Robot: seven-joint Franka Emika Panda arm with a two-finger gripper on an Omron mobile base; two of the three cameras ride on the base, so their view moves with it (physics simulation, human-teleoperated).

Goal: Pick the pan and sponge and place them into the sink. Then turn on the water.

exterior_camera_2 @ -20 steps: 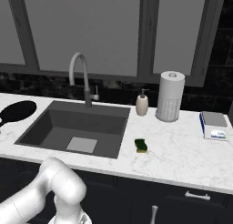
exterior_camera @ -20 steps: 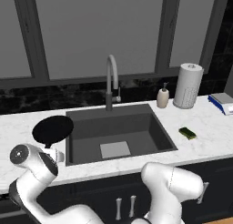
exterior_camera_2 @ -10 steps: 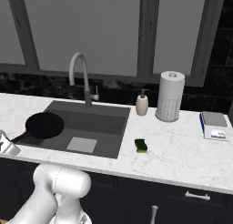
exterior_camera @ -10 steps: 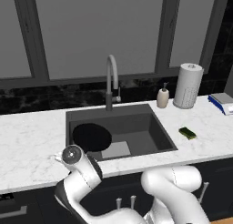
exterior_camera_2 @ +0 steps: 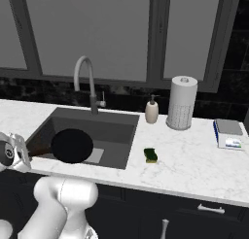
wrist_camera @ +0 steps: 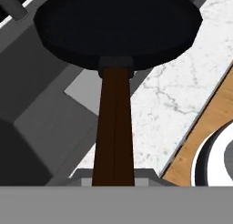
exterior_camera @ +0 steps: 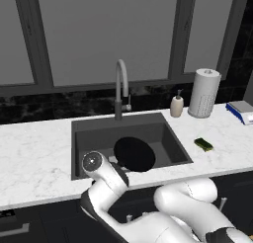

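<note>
Hand view: gripper (wrist_camera: 113, 182) clamps pan (wrist_camera: 118, 25) handle over sink (wrist_camera: 50, 123).

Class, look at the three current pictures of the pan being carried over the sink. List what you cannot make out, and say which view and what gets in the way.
- Gripper fingertips: hand view, cut off at the bottom edge where the pan handle runs out.
- Sink drain plate: left base view, mostly covered by the pan.
- Whether the pan touches the sink floor: not settled from either base view.
- Faucet lever position: right base view, too small.
</note>
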